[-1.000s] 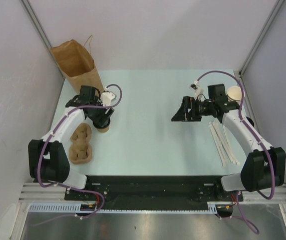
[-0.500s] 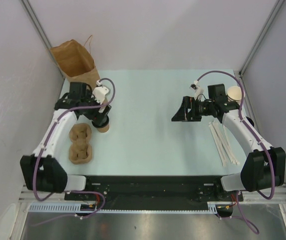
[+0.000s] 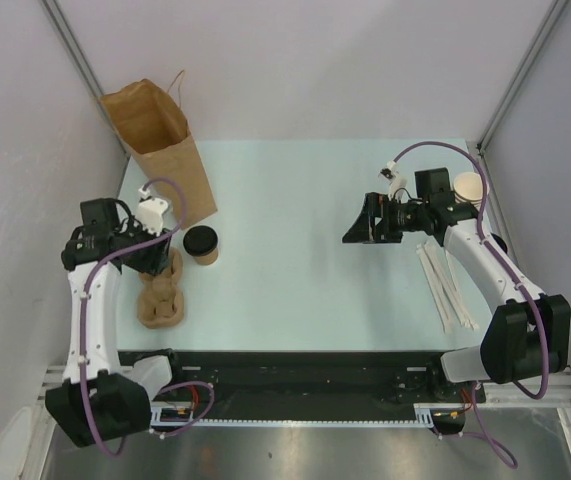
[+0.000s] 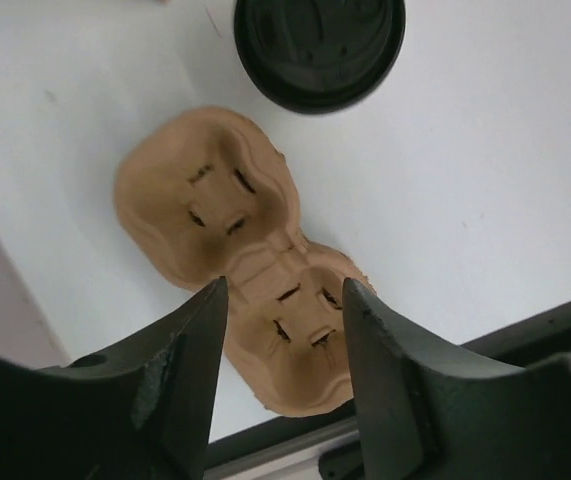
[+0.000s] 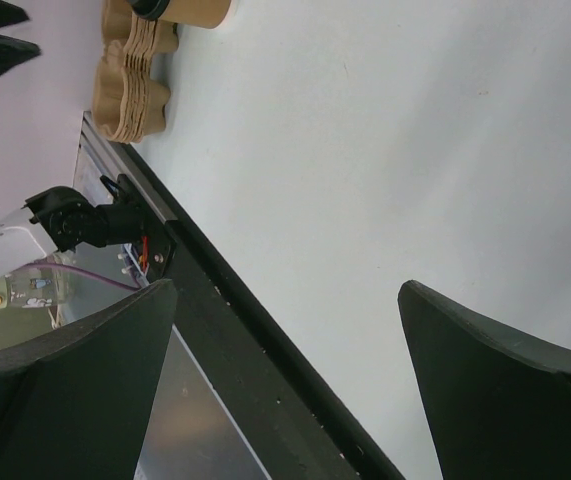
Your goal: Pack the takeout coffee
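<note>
Although the lid of the takeout coffee [image 4: 319, 45] bears raised marks, they are unreadable. Over a cup carrier [image 4: 205, 200] the left fingers [image 4: 180, 380] stand apart; the right fingers [image 5: 495, 370] spread wide.

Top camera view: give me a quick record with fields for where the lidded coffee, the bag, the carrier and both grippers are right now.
takeout coffee: upright on the table, black lid on, not packed
brown paper bag: standing open at the far left corner, behind the coffee
pulp cup carrier: flat on the table beside the coffee, sockets empty
left gripper: open, above the carrier, holding nothing
right gripper: open, over bare table, holding nothing
stack of lidless cups: far right edge
white sticks: lying by the right arm
</note>
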{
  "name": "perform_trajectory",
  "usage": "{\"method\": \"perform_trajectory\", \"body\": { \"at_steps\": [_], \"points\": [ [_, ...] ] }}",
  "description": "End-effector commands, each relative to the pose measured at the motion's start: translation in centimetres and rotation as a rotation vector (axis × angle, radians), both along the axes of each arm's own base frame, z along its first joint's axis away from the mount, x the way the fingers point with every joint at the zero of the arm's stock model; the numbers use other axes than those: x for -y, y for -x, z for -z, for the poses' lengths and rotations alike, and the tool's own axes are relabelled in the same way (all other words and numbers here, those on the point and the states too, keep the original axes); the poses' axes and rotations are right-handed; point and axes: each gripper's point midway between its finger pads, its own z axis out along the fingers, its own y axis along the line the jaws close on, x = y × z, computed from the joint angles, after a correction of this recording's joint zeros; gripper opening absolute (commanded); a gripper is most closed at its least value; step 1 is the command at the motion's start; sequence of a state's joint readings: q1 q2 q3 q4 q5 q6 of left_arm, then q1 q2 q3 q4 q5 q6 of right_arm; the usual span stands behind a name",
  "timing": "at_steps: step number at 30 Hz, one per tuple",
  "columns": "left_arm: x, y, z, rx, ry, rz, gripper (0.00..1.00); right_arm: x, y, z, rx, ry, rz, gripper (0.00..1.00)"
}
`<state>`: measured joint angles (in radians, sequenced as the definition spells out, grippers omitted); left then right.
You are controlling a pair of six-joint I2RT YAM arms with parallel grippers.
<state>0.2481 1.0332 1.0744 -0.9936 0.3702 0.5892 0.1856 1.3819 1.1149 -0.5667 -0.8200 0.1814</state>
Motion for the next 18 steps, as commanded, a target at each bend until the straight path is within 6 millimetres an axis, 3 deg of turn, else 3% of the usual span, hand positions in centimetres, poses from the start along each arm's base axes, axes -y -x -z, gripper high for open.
{"method": "perform_trajectory", "body": {
  "at_steps": [1, 6, 10, 18],
  "points": [
    [0.1, 0.2, 3.4, -0.085, 0.025, 0.038, 0.51, 0.0, -0.2, -1.6, 0.057, -0.018, -0.013, 1.0],
    [-0.1, -0.8, 5.8, -0.127, 0.053, 0.012, 0.44, 0.1, -0.2, -1.4, 0.054, -0.013, -0.007, 1.0],
    [0.0, -0.4, 7.5, -0.179, 0.071, -0.007, 0.39, 0.2, -0.3, -1.2, 0.049, -0.009, -0.007, 1.0],
    [-0.3, -0.3, 9.2, -0.207, 0.069, -0.037, 0.37, 0.0, -0.5, -0.9, 0.033, -0.017, -0.008, 1.0]
  ]
}}
